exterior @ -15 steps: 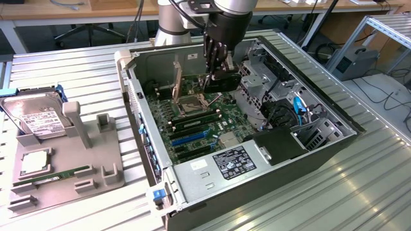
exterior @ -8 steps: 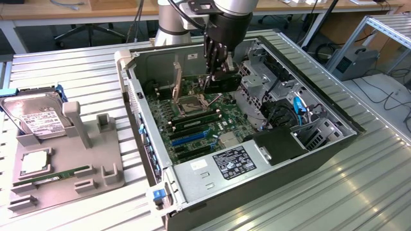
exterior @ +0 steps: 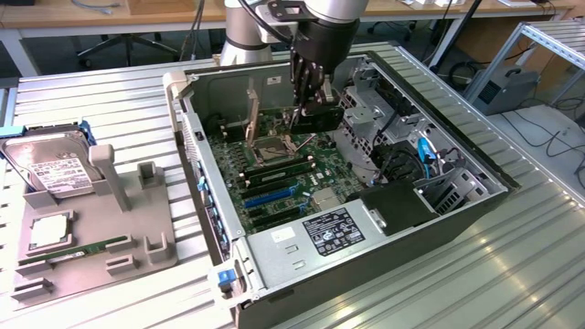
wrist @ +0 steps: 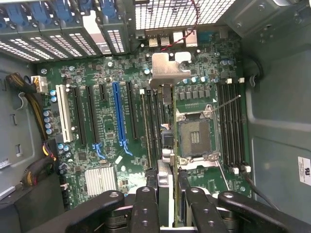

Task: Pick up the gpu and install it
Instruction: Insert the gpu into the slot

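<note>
The gpu (exterior: 317,118), a dark flat card, hangs upright inside the open computer case (exterior: 457,205), above the motherboard (exterior: 274,171) near the CPU socket (exterior: 272,147). My gripper (exterior: 311,103) is shut on its upper edge. In the wrist view the gpu (wrist: 166,68) appears edge-on as a thin blade with its silver bracket at the far end, clamped in my gripper (wrist: 167,199). It hovers over the motherboard (wrist: 97,77) between the black slots and the CPU socket (wrist: 194,136). The long blue slot (wrist: 116,111) lies off to one side of the card.
On the exterior view's left, a grey fixture tray (exterior: 137,247) holds a silver hard drive (exterior: 55,168), a CPU (exterior: 51,233) and a green RAM stick (exterior: 82,248). Case walls, a drive cage (exterior: 366,116), cables (exterior: 425,154) and the power supply (exterior: 333,233) ring the motherboard.
</note>
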Controlling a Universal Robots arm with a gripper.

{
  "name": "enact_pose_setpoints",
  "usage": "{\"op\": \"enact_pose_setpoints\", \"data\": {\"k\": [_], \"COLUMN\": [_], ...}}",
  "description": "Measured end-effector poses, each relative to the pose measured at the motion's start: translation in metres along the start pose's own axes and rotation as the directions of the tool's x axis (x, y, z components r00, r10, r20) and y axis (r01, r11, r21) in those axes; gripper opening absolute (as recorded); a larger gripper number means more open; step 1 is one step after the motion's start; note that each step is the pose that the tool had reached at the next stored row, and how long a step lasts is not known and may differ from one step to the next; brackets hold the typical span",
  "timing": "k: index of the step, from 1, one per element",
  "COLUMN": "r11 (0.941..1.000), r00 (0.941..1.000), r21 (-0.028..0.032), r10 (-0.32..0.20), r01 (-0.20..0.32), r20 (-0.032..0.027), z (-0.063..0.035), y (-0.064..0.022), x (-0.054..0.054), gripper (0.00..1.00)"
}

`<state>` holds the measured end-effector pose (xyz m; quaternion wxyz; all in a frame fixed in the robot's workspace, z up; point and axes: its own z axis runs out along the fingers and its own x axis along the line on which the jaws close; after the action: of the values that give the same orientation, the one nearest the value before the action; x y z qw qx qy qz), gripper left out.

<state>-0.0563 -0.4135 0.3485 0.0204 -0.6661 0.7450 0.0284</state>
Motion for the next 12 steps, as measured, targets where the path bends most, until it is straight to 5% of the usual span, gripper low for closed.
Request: {"op": "enact_pose_setpoints", "data": {"k": [12], "r11": [1.0], "r00": [1.0], "r21": [0.0], "r10": [0.0], "r01": [0.0], "r20": [0.0], "z": [0.0007], "y": [0.0012], "x": [0.0033], "gripper": [0.27]}}
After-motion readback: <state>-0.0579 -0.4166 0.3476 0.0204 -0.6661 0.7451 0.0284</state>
